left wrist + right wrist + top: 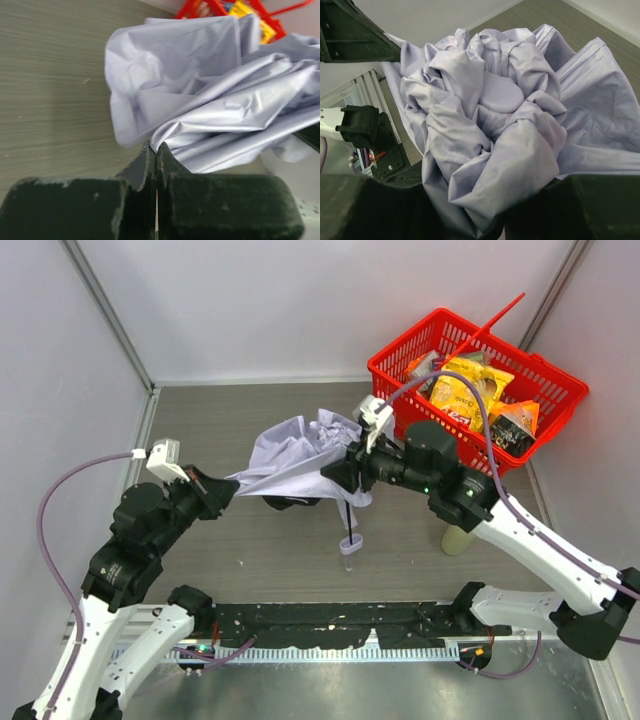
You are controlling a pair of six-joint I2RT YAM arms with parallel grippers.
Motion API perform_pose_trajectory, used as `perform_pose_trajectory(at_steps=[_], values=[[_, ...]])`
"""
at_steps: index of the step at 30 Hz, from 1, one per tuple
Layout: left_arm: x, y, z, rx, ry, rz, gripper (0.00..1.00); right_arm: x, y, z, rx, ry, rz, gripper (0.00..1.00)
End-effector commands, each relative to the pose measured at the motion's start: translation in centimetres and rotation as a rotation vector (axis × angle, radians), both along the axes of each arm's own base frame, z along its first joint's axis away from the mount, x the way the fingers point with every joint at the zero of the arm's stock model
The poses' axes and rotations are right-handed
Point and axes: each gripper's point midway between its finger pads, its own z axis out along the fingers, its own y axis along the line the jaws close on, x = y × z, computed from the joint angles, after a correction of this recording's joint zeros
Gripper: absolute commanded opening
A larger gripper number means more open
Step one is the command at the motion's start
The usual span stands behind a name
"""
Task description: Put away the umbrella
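Your left arm (135,540) bends up from its base and reaches forward and to the right. Its gripper (228,484) has both fingers (142,167) pressed flat together. Your right arm (520,530) stretches in from the right with its wrist pointing left. Its gripper (338,474) is clamped partway around the umbrella (300,455), with bunched fabric between the jaws.

Top: looking down on the umbrella (295,455) from high and far behind. Wrists: looking close onto it from left and right, sharing its cloth.
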Motion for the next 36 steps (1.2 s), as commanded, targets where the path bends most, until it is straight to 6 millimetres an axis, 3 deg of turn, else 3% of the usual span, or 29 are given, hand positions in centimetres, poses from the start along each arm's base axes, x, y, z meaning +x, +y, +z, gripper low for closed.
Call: perform_pose_trajectory(at_steps=[1, 2, 4, 7, 11, 12, 13, 14, 15, 16, 17, 19, 20, 22, 26, 33, 35, 36], values=[[0.3, 8.1, -0.7, 0.171, 0.000, 0.388, 0.00, 2.6, 0.1, 5.6, 0.051, -0.076, -0.094, 0.01], [0.1, 8.7, 0.0, 0.169, -0.019, 0.412, 0.02, 3.2, 0.1, 5.6, 0.035, -0.086, -0.111, 0.01], [-0.3, 9.9, 0.7, 0.173, -0.031, 0.467, 0.21, 5.0, 0.5, 5.5, -0.019, -0.109, -0.153, 0.01], [-1.1, 11.4, 1.6, 0.179, -0.042, 0.528, 0.57, 8.2, 1.8, 4.9, -0.113, -0.128, -0.192, 0.01], [-2.4, 13.1, 2.4, 0.182, -0.082, 0.590, 0.77, 12.6, 2.7, 5.6, -0.129, -0.145, -0.249, 0.01], [-2.6, 13.0, 2.7, 0.179, -0.101, 0.578, 0.78, 14.1, 3.3, 4.5, -0.162, -0.143, -0.253, 0.01], [-2.8, 12.7, 3.1, 0.168, -0.124, 0.551, 0.80, 15.0, 3.5, 5.9, -0.146, -0.168, -0.264, 0.01], [-2.8, 12.4, 3.3, 0.160, -0.137, 0.537, 0.81, 16.5, 3.9, 4.8, -0.175, -0.148, -0.270, 0.01], [-2.7, 11.7, 3.4, 0.156, -0.146, 0.497, 0.82, 17.2, 4.1, 7.3, -0.134, -0.175, -0.275, 0.01], [-2.6, 11.1, 3.4, 0.154, -0.150, 0.461, 0.84, 18.4, 4.7, 3.9, -0.201, -0.081, -0.277, 0.01], [-2.5, 10.4, 3.5, 0.153, -0.146, 0.429, 0.85, 18.6, 4.8, 8.0, -0.134, -0.115, -0.286, 0.01], [-2.3, 8.2, 4.2, 0.130, -0.155, 0.318, 0.86, 18.9, 6.5, 4.8, -0.183, 0.020, -0.256, 0.01], [-2.1, 6.6, 4.5, 0.116, -0.162, 0.241, 0.86, 19.0, 6.6, 5.2, -0.168, 0.024, -0.258, 0.01], [-2.0, 4.5, 5.2, 0.079, -0.168, 0.139, 0.84, 20.0, 6.3, 3.9, -0.195, 0.019, -0.298, 0.01], [-1.4, 3.2, 5.1, 0.031, -0.156, 0.101, 0.83, 23.2, 2.9, 5.4, -0.259, -0.123, -0.506, 0.01], [-1.4, 3.9, 3.7, 0.007, -0.134, 0.151, 0.83, 27.2, -4.0, 14.0, -0.393, -0.512, -0.859, 0.01], [-1.4, 4.1, 3.1, -0.002, -0.125, 0.171, 0.83, 27.6, -4.6, 15.8, -0.429, -0.623, -0.920, 0.01], [-1.3, 4.4, 2.7, -0.005, -0.118, 0.187, 0.83, 28.0, -4.9, 15.1, -0.529, -0.667, -0.930, 0.01]])
